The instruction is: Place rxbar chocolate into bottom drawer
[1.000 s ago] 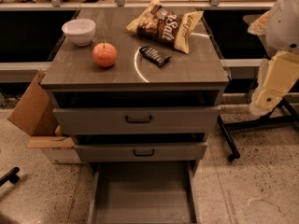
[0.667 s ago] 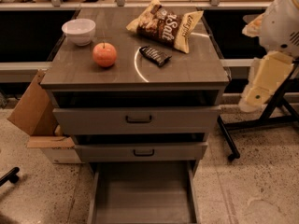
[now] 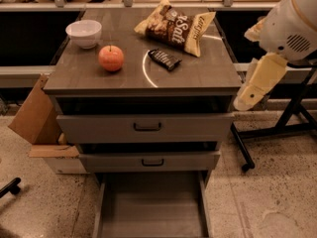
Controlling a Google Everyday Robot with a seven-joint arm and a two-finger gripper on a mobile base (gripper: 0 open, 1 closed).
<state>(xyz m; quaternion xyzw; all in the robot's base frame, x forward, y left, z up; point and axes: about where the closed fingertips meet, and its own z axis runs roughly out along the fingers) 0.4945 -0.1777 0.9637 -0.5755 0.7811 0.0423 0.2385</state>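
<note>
The rxbar chocolate [image 3: 165, 59], a small dark wrapped bar, lies flat on the cabinet top, just below the chip bag. The bottom drawer [image 3: 151, 209] is pulled out at the cabinet's foot and shows a bare grey floor. My arm [image 3: 290, 26] comes in from the upper right. Its cream end part with the gripper [image 3: 246, 99] hangs beside the cabinet's right edge, higher than the cabinet top, to the right of the bar. It touches nothing.
On the cabinet top [image 3: 198, 78] are a yellow-brown chip bag [image 3: 176, 26], an orange-red apple [image 3: 111, 58] and a white bowl [image 3: 84, 32]. Two upper drawers [image 3: 146, 128] are nearly shut. A cardboard box [image 3: 37, 120] stands at the left, and black stand legs [image 3: 277, 130] at the right.
My arm has swung left, bringing the gripper end closer to the cabinet's right side. The objects on top have not moved.
</note>
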